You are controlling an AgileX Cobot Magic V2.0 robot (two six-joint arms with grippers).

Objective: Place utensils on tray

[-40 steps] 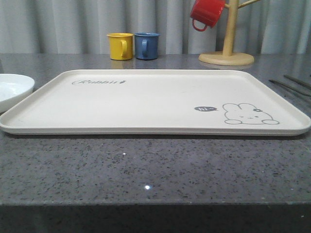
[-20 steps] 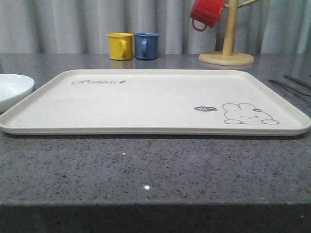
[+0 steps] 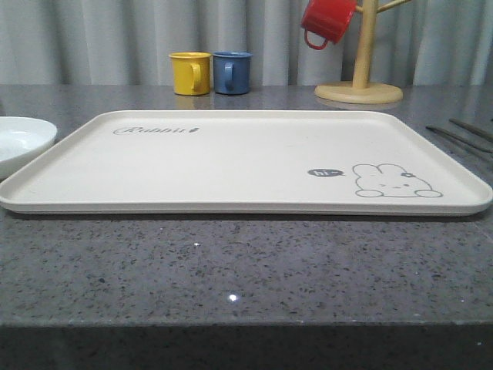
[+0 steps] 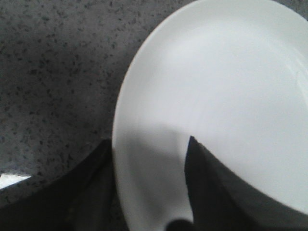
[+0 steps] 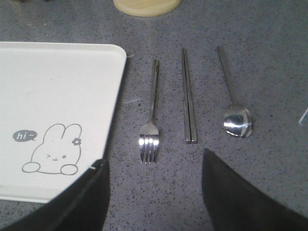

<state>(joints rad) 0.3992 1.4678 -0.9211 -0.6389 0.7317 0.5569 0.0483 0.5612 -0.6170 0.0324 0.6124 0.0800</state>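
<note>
The cream tray [image 3: 231, 154] with the bunny drawing lies bare in the middle of the grey counter. The utensils lie side by side on the counter just past the tray's [image 5: 57, 86] right edge: a fork [image 5: 152, 110] nearest it, then chopsticks [image 5: 188, 96], then a spoon [image 5: 237, 120]. In the front view they show as thin dark strips [image 3: 458, 139] at the far right. My right gripper [image 5: 154, 156] hovers open over the fork's tines, holding nothing. My left gripper [image 4: 149, 140] is open and straddles the rim of the white plate [image 4: 231, 86].
The white plate [image 3: 23, 139] sits at the counter's left edge beside the tray. A yellow mug [image 3: 190, 73] and a blue mug [image 3: 233, 72] stand at the back. A wooden mug tree [image 3: 359, 92] with a red mug [image 3: 327, 19] stands back right.
The white plate at the left edge has shifted slightly to the right. Tray, mugs and utensils have not moved.
</note>
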